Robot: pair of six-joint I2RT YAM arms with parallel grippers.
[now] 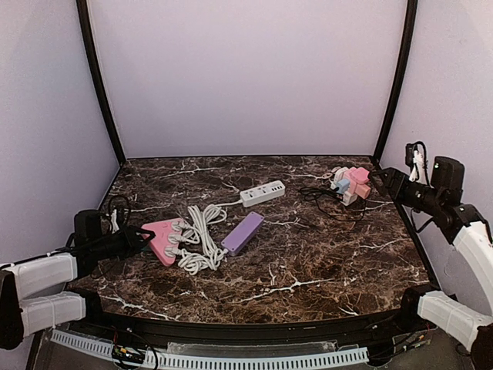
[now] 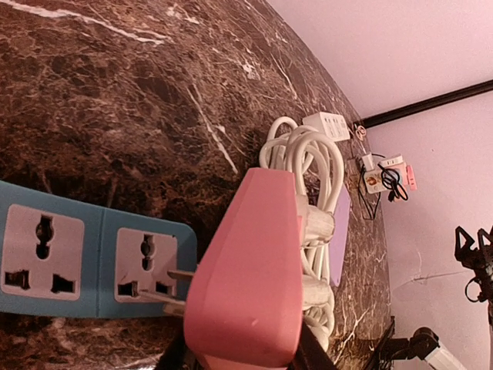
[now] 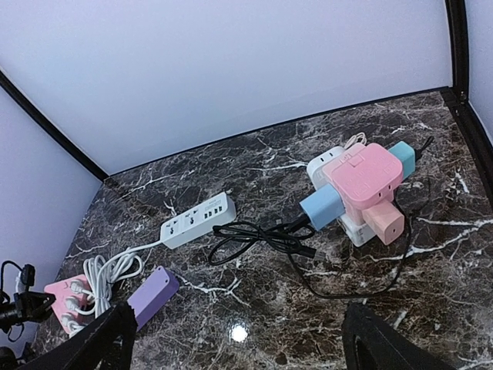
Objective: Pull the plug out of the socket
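— Entry one, and its location?
— Pink plug [image 2: 246, 270]: one. It lies at the left edge of the table [image 1: 308, 262], with its prongs [image 2: 179, 275] at the right-hand outlet of the blue socket [image 2: 85, 258]. Bare metal shows between body and socket face, so I judge it fully out and free.
— Held by?
— Left gripper [image 1: 145, 236]. Its dark fingers [image 2: 312, 356] lie flush on both flanks of the pink body. Only their tips show at the frame's bottom edge, so a firm hold is probable, not certain. Gripping across the body should have let the pull run straight along the prongs.
— The other arm?
— Right gripper [image 3: 239, 327]: spread wide, nothing in it, hovering by the adapter cluster [image 3: 354, 185], well apart from the work.
— Remaining stock?
— Blue socket: one, two outlets in view. White coiled cable [image 1: 199, 239]: one. Purple block [image 1: 243, 233]: one. White power strip [image 1: 262, 193]: one. Black lead [image 3: 262, 235]: one.
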